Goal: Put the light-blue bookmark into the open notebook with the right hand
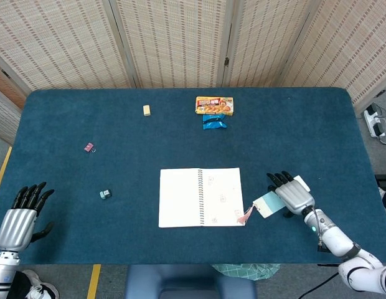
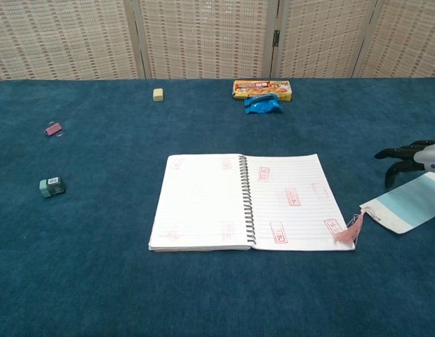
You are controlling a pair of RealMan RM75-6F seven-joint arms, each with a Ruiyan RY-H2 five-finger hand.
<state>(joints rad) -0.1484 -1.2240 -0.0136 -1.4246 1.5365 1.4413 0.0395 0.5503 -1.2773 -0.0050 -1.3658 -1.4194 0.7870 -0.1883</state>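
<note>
The notebook lies open and flat near the middle of the table's front half, its spiral spine running front to back and red stamps scattered over its lined pages. The bookmark lies flat on the table just off the notebook's right edge, near its front right corner, with the white end toward the notebook and its pink tassel touching that corner. It is not yet on the pages.

The right hand hangs over the far end of the bookmark, palm down, its dark fingers spread apart and bent downward. It holds nothing, and whether the fingertips touch the bookmark cannot be told.

The left hand hangs over the front left corner of the table, well away from everything, with its fingers apart and empty.

Toward the back edge, near its middle, sits a yellow snack box with a blue packet just in front of it. A small cream block lies to their left. On the left half of the table are a pink clip and, nearer the front, a small green object.
</note>
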